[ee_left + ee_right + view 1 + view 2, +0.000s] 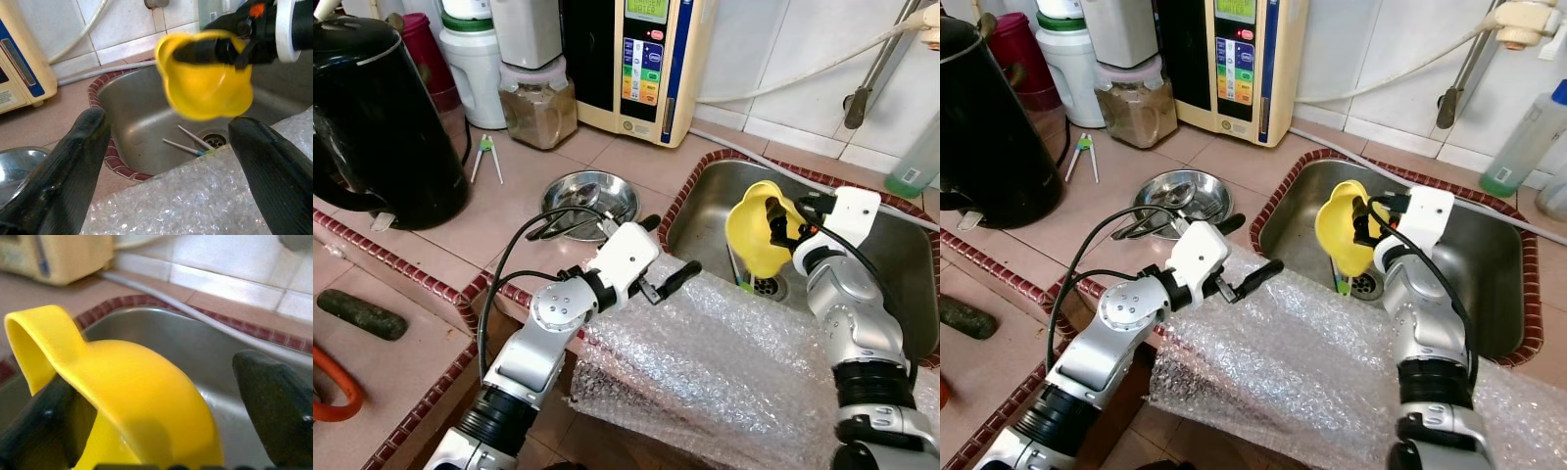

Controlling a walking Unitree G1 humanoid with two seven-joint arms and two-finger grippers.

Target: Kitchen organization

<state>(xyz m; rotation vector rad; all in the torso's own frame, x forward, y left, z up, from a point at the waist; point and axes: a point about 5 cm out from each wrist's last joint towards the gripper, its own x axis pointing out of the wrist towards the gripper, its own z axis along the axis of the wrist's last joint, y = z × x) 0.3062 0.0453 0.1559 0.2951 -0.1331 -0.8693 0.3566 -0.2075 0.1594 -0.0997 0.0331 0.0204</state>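
Note:
A yellow funnel-shaped cup [759, 235] hangs tilted above the steel sink [891, 255], over the drain. My right gripper [785, 231] is shut on its rim, with one finger lying inside the cup [205, 83]. In the right wrist view the cup [142, 401] sits close between the black fingers [276, 421]. My left gripper [666, 251] is open and holds nothing. It hovers over the sheet of bubble wrap [724, 362] by the sink's left rim and points toward the cup.
A steel bowl [582, 201] with a spoon sits on the counter left of the sink. Behind stand a black kettle [377, 122], a jar [538, 108] and a cream appliance [641, 59]. Thin sticks [188, 144] lie near the drain. A green bottle [1523, 137] stands at the back right.

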